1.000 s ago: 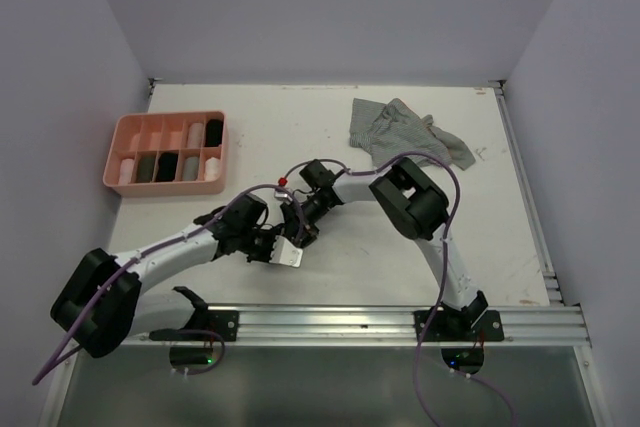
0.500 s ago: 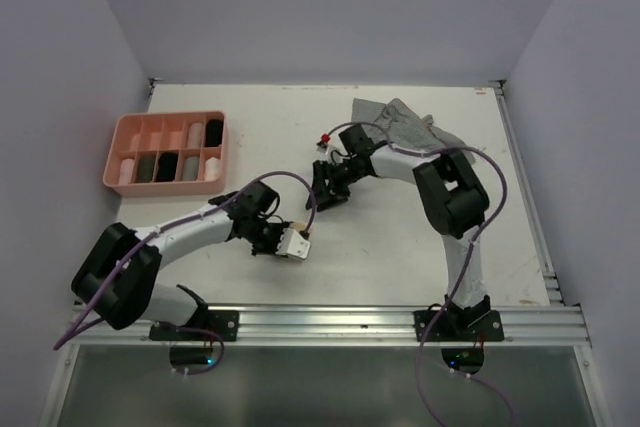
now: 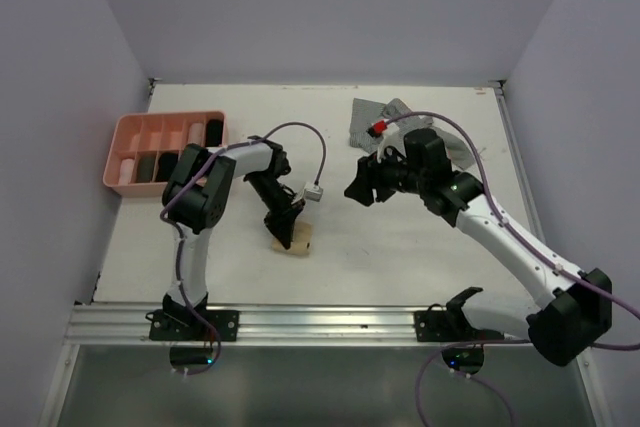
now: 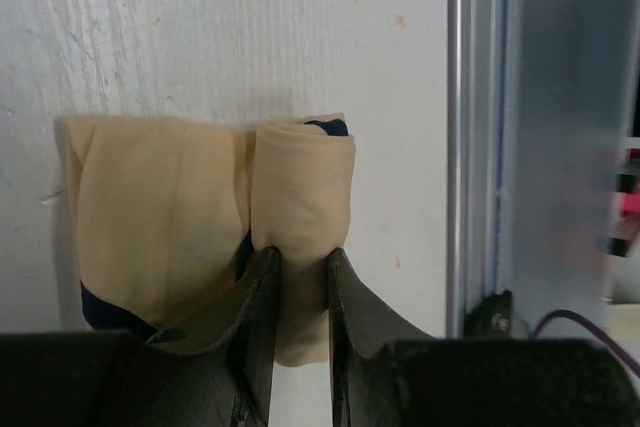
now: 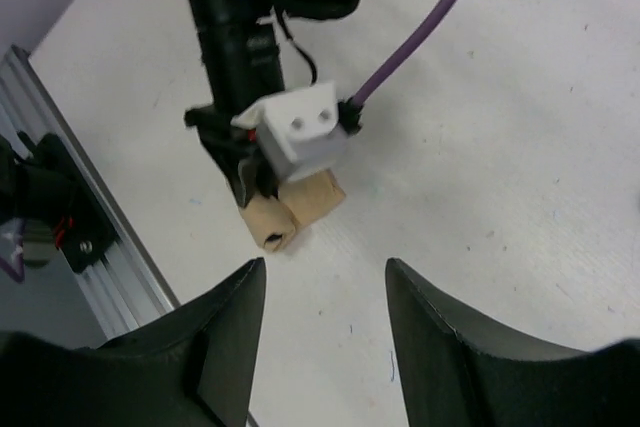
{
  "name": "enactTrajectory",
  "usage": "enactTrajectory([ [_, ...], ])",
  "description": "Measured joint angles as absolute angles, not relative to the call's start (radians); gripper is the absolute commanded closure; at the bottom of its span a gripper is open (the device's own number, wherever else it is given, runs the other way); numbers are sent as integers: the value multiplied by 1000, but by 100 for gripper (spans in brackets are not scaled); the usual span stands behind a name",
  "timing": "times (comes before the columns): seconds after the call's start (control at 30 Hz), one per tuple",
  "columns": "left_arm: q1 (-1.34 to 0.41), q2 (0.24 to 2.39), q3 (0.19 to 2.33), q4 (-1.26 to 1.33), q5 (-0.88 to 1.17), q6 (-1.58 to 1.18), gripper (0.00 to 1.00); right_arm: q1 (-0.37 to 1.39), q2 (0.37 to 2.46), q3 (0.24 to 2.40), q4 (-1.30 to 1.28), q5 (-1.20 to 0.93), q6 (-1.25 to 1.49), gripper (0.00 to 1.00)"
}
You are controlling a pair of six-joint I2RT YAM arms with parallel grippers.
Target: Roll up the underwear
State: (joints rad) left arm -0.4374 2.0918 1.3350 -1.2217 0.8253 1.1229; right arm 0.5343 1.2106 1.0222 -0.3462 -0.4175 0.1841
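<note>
Moved: a second ago both my arms were huddled over one spot mid-table. Now they have parted. The right arm has swung off to the right and spread its claw. The left has folded its elbow back by the pink tray [image 3: 160, 188] and comes at the garment from the far side.
Left claw: my left claw [image 4: 300, 259] is clenched on the rolled end of the beige underwear [image 4: 160, 207]. The fingers [image 4: 255, 332] pinch it from either side, with cloth filling the gap.
Garment: it lies on the table [image 3: 400, 247], toward the near rail [image 3: 330, 319] and a little left of middle. It is partly rolled, with dark trim showing at the edges.
Axis: in the left wrist view the roll runs straight out from the claw, parallel with the rail. The flat unrolled flap lies just beside it, on the side away from the rail.
Right claw: my right claw [image 5: 325, 269] is released, with nothing between the jaws. It hangs well apart from the beige piece, between it and the grey striped underwear [image 3: 362, 119].
Nearer arm: left, which already has hold.
Judgement: the remaining roll must travel across its own axis, toward the flap and away from the rail. The flap is loose and may drag unless the right claw comes back to pin it.
</note>
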Motion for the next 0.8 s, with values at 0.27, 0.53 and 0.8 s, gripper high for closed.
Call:
enactTrajectory([
  [0.27,-405,2353,1575,-1512,888,1121,92,810,1078,908,-371,-261,66,39],
  [0.53,-405,2403,1590,-1579,889,1122,92,1054,1422,926,-305,-138,-181,33],
  [0.8,-405,2406,1575,-1583,889,1121,91,1135,1590,934,-131,-65,-319,33],
])
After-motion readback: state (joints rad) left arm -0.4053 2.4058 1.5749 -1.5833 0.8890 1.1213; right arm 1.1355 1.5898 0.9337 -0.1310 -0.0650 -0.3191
